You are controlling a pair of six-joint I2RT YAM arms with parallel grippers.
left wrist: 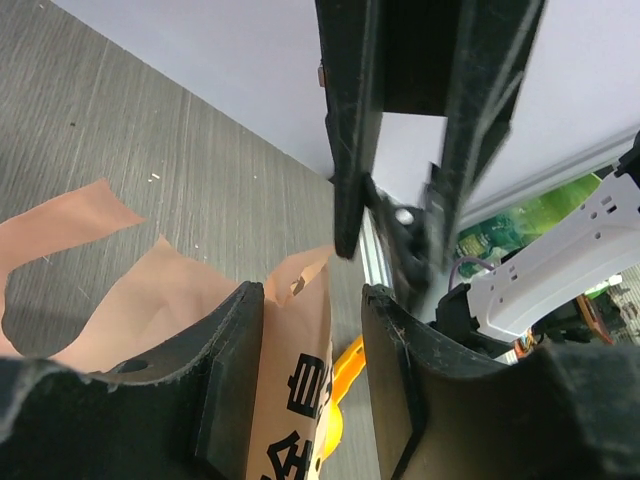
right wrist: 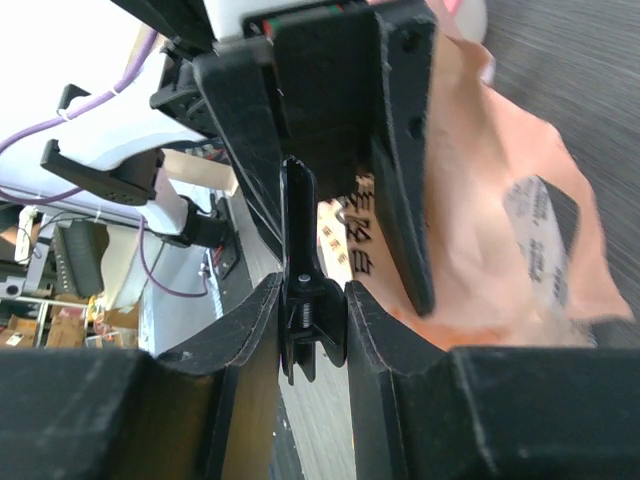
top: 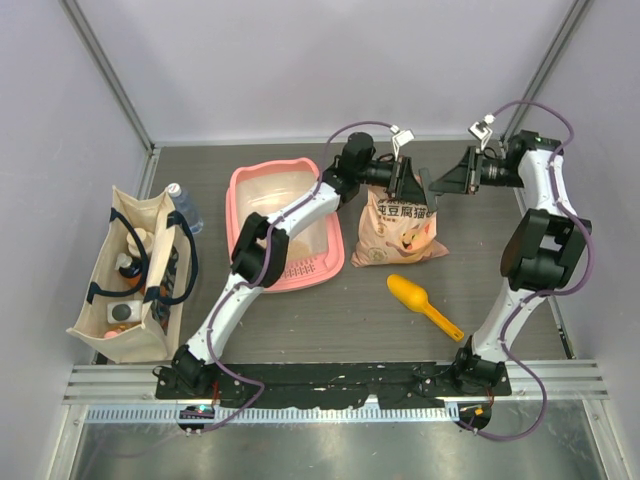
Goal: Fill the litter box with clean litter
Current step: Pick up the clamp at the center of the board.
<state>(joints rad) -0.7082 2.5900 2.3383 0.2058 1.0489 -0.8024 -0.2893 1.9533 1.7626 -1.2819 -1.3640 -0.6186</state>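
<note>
The pink litter box [top: 285, 225] lies left of centre, its floor whitish. The clean litter is out of view. A peach bag [top: 400, 228] with a cartoon cat stands right of the box. My left gripper [top: 407, 184] reaches over the box to the bag's top. Its jaws are open around the bag's upper edge [left wrist: 300, 340], which lies against one finger, with a gap to the other. My right gripper [top: 433, 184] faces it, shut on a small black spring clip [right wrist: 303, 300] that sits just beyond the left fingertips [left wrist: 402, 232].
A yellow-orange scoop [top: 422, 302] lies on the table in front of the bag and also shows past the bag edge [left wrist: 345, 375]. A beige tote bag [top: 135, 270] with a bottle [top: 180, 202] beside it stands at the far left.
</note>
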